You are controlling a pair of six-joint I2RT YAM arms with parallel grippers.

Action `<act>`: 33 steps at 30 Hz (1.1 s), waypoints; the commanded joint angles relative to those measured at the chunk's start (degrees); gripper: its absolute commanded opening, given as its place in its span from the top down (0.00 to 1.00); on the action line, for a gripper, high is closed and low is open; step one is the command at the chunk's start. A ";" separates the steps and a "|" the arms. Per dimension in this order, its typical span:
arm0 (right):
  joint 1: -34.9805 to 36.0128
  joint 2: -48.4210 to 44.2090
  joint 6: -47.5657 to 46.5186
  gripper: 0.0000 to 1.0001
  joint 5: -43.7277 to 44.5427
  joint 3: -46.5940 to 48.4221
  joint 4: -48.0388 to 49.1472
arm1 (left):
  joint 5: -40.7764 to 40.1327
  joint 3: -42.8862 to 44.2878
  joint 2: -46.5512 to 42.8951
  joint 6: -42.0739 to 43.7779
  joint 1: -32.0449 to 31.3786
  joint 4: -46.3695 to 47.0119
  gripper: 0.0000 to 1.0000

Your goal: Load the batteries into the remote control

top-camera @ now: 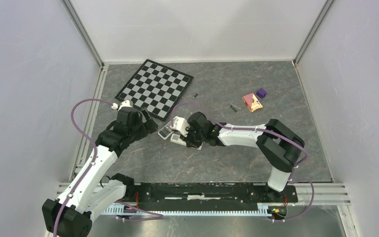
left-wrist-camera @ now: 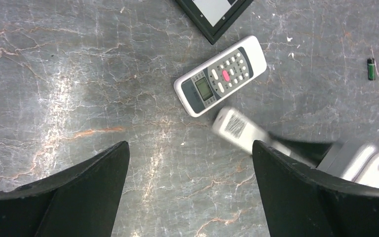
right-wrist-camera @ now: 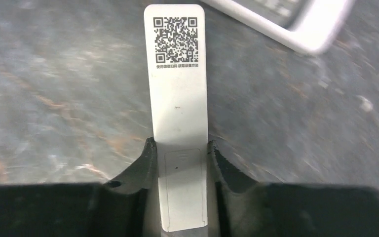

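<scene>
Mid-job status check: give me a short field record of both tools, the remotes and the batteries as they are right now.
left tool: open, nothing between its fingers, above the table
right tool: shut on the sides of a slim white remote, QR-label side up
battery cover: outline shows between the right tool's fingers; appears in place
second remote: face up on the table near the chessboard corner, ungripped
batteries: two loose on the table, right of the chessboard; the other lies nearer it; neither is in a remote

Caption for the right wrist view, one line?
Right hand grips a white remote, QR sticker showing, second remote beyond.
</scene>
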 commanded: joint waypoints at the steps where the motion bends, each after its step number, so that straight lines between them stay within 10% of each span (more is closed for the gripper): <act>1: -6.46 -5.77 11.37 0.86 11.29 -4.87 7.71 | 2.78 0.80 -1.05 4.35 0.28 1.75 0.00; 9: -19.29 -15.16 25.38 0.87 28.92 -11.64 2.82 | 8.20 -2.78 1.49 7.41 -0.02 11.90 0.00; 23: -35.82 -25.83 36.97 0.76 23.61 -25.97 -4.65 | 4.42 2.25 19.60 13.22 -6.33 22.10 0.00; 33: -37.81 -28.48 36.37 0.20 21.19 -22.83 -7.61 | 0.05 9.42 31.89 23.29 -8.91 24.00 0.00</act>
